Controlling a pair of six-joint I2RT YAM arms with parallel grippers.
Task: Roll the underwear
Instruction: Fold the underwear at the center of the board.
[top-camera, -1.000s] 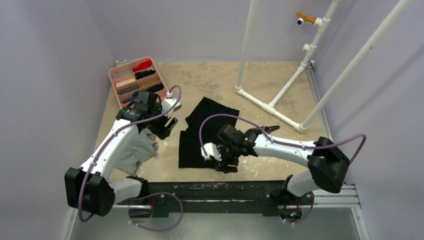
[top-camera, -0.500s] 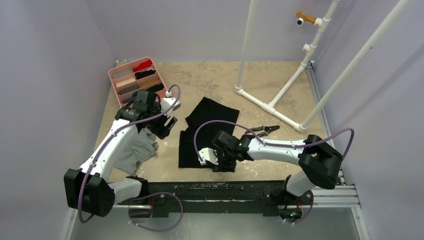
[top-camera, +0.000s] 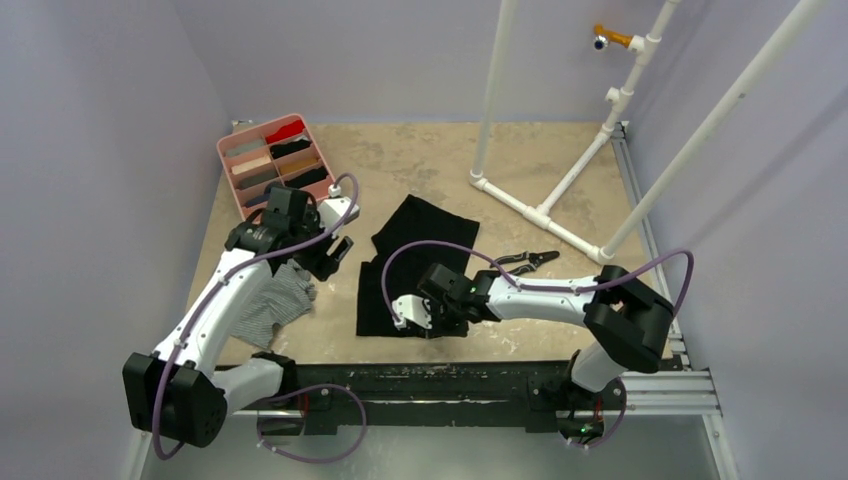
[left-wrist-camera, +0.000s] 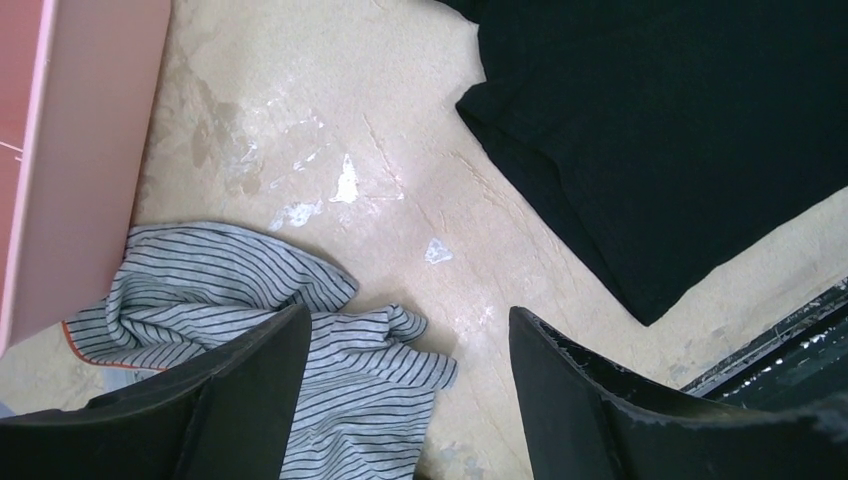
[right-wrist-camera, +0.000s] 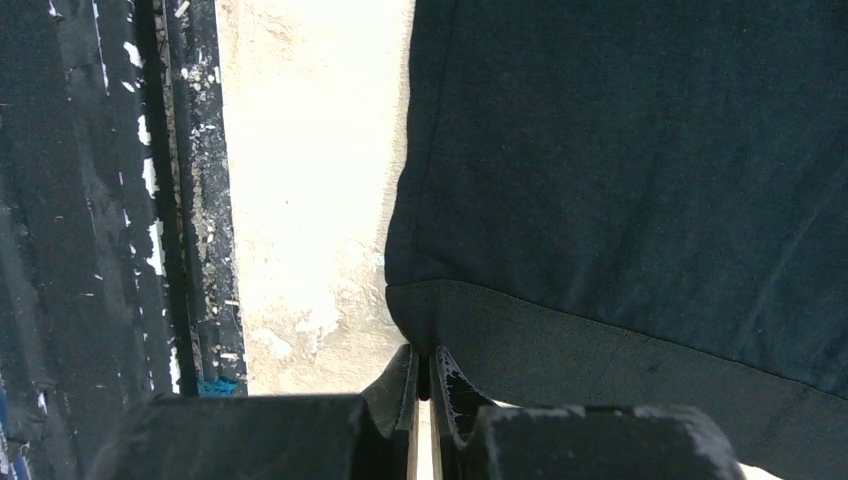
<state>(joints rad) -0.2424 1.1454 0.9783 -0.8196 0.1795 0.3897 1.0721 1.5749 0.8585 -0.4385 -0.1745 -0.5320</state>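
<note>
The black underwear lies spread flat in the middle of the table. My right gripper is at its near edge, jaws pressed together on the corner of the waistband; the pinched fold shows between the right gripper's fingertips. The grey striped underwear lies crumpled at the left, with an orange-red edge. Above the gap between the two garments, my left gripper hovers open. In the left wrist view the striped underwear is under the left finger, nothing sits in my left gripper, and the black underwear is at upper right.
A pink divided tray with folded cloths stands at the back left, its wall close to the left gripper. Black-handled pliers lie right of the black garment. A white pipe frame rises at the back right. A black rail runs along the near edge.
My right gripper came down onto the near edge of the black underwear and went from open to shut on its corner. The left arm barely shifted.
</note>
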